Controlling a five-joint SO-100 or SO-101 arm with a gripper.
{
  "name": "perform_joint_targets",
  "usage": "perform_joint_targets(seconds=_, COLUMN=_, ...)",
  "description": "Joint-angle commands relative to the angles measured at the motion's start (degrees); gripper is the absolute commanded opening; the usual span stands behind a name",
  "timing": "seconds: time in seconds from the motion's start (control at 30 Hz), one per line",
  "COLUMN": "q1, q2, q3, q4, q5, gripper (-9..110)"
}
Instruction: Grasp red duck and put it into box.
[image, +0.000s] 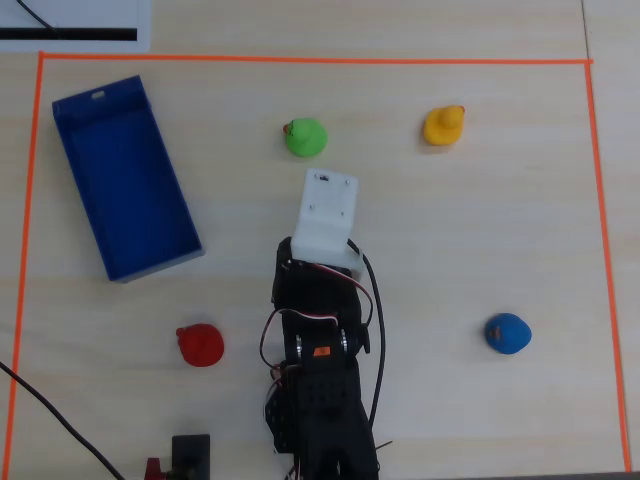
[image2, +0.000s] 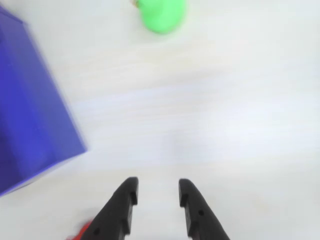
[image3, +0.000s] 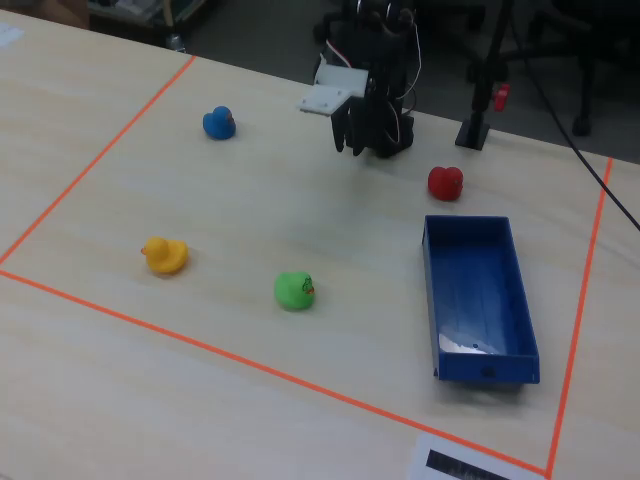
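Four toy ducks, one blue box and a black arm on a pale wooden table edged with orange tape.

Largest, the box lies at upper left of the overhead view, empty. The gripper hangs with its fingers narrowly apart, gripping nothing. At lower left sits the red duck; the green duck, yellow duck and blue duck lie elsewhere. The white label probably carries print, unreadable here. Dark chairs stand behind.
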Motion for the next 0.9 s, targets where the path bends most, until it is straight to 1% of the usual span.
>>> perform_joint_targets(seconds=0.0, q1=-3.25, q2=-14.41, q3=-15.29, q4=7.82, q5=0.09, gripper=16)
perform_joint_targets(seconds=0.1, q1=-6.94, q2=-20.83, q3=-21.45, q4=15.56, q5=-1.41, gripper=20)
perform_joint_targets(seconds=0.2, q1=-15.21, q2=-22.85, q3=-19.51, q4=18.54, q5=-0.53, gripper=21)
perform_joint_targets(seconds=0.33, q1=-29.00, q2=-27.33, q3=-18.02, q4=18.46, q5=7.73, gripper=22)
perform_joint_targets(seconds=0.57, q1=-48.08, q2=-31.20, q3=-15.56, q4=17.31, q5=20.74, gripper=23)
perform_joint_targets(seconds=0.67, q1=-51.15, q2=-32.52, q3=-13.18, q4=15.21, q5=23.38, gripper=25)
perform_joint_targets(seconds=0.87, q1=-50.01, q2=-32.17, q3=-5.45, q4=5.98, q5=25.14, gripper=28)
